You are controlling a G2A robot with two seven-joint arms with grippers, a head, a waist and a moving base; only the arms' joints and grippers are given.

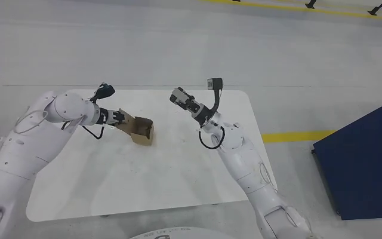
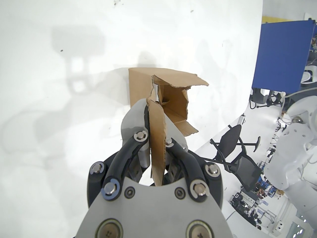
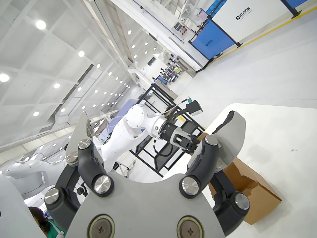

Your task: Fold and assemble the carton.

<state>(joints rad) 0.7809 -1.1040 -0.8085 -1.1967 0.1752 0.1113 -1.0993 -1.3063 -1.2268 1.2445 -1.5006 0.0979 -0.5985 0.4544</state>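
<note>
A brown cardboard carton (image 1: 143, 132) lies on its side on the white table (image 1: 179, 179), its mouth partly open and its flaps ragged. My left gripper (image 1: 120, 117) is at the carton's left end, shut on one loose flap (image 2: 156, 134). The flap stands on edge between the fingers (image 2: 135, 122), and the carton's open inside (image 2: 173, 102) lies just beyond. My right gripper (image 1: 178, 95) hangs open above the table, to the right of the carton and apart from it. In the right wrist view, the carton (image 3: 250, 187) sits past my open right gripper (image 3: 158, 125), with my left gripper (image 3: 190, 144) at the carton's far end.
The table's far edge is close to the carton. A blue panel (image 1: 358, 161) stands on the floor to the right. An office chair (image 2: 235, 154) stands beyond the table edge. Bare tabletop stretches in front of the carton.
</note>
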